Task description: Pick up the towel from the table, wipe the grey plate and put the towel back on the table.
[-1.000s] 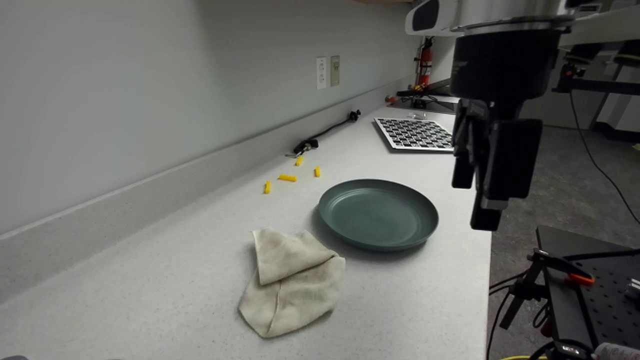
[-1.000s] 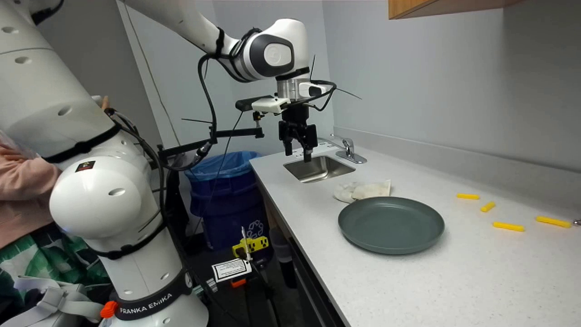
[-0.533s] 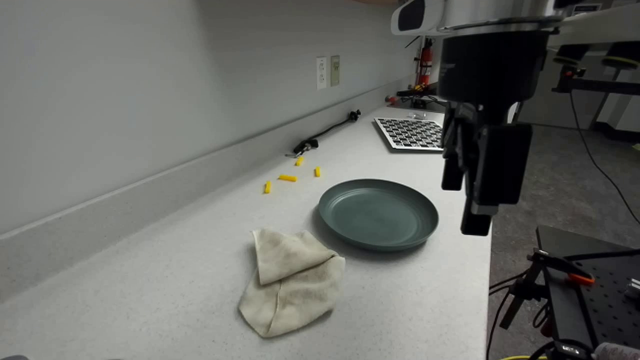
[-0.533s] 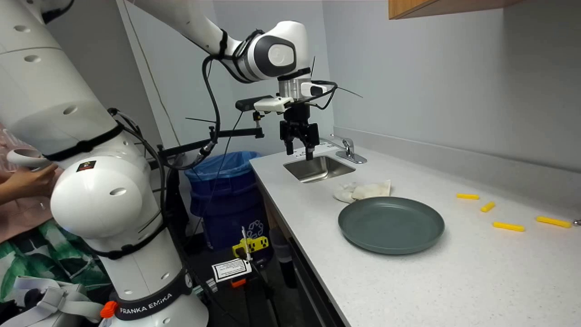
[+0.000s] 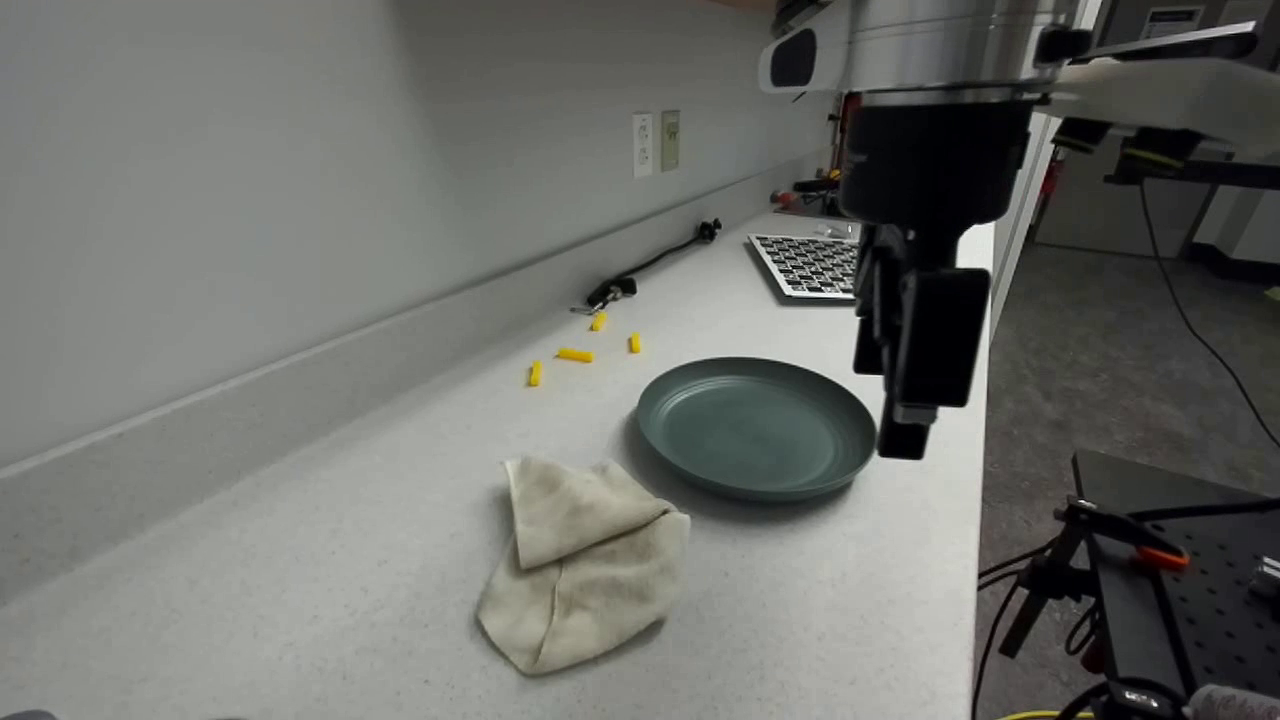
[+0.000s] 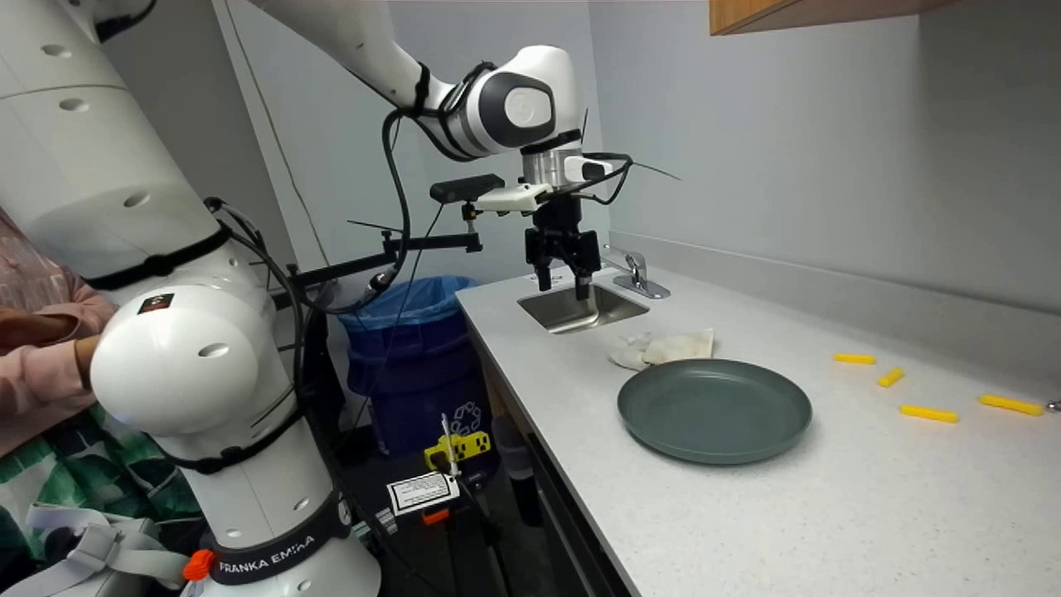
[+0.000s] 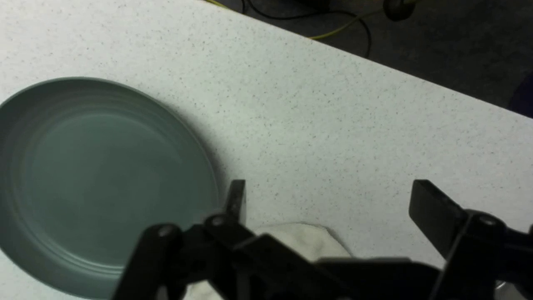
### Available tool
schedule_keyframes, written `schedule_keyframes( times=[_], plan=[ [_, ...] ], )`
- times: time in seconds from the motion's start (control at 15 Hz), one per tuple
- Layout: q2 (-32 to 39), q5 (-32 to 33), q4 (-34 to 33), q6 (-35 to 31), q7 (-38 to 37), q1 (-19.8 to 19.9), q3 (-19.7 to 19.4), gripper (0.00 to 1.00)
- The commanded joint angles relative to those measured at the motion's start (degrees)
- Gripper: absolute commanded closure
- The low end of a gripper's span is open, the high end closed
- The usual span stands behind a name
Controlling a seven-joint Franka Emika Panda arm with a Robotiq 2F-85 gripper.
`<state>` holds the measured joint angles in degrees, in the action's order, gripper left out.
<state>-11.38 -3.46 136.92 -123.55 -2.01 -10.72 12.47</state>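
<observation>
A small cream towel [image 5: 590, 575] is seen lying creased and partly folded over on the pale speckled worktop [image 5: 330, 600], between its front edge and the low backsplash [image 5: 230, 436]. The grey plate [image 5: 757, 430] is set flat just beside it, nearer to the front edge than to the backsplash; a narrow strip of worktop is shown between the two in an exterior view.

The hand [image 7: 327, 198] is held above the worktop near the plate, its fingers [image 7: 435, 212] pointed down and spread wide apart, and nothing is gripped. In the wrist view, bare worktop and part of the towel are framed between them, the rest of the towel being largely hidden by the hand; the plate is partly covered by the mechanism on one side.

Four yellow pieces [image 5: 575, 355] are scattered towards the backsplash. Farther along that edge a black corded item [image 5: 613, 290] is laid, and beyond it a black-and-white checkered board [image 5: 805, 265] is placed flat, partly hidden by the hand.

In an exterior view a steel sink [image 6: 613, 308] is set into the worktop past the towel, with a tap [image 6: 637, 269] mounted beside it. Near the front edge a blue bin [image 6: 406, 365] is stood, and a person [image 6: 37, 377] is partly hidden by the arm [image 6: 178, 365].
</observation>
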Motion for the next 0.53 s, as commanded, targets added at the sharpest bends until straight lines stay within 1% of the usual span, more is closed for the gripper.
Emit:
schedule_keyframes(
  times=[0.0, 0.13, 0.27, 0.47],
  plan=[
    [6.80, 4.39, -4.76, -3.44, 1.18, 0.85, -0.90, 0.00],
    [10.37, 5.94, -6.85, -6.12, 1.62, 0.86, -1.27, 0.00],
    [13.72, 5.81, -8.74, -9.31, 2.17, 0.71, -1.68, 0.00],
    [18.10, 5.28, -11.13, -15.13, 0.65, 0.43, -1.82, 0.00]
  ],
)
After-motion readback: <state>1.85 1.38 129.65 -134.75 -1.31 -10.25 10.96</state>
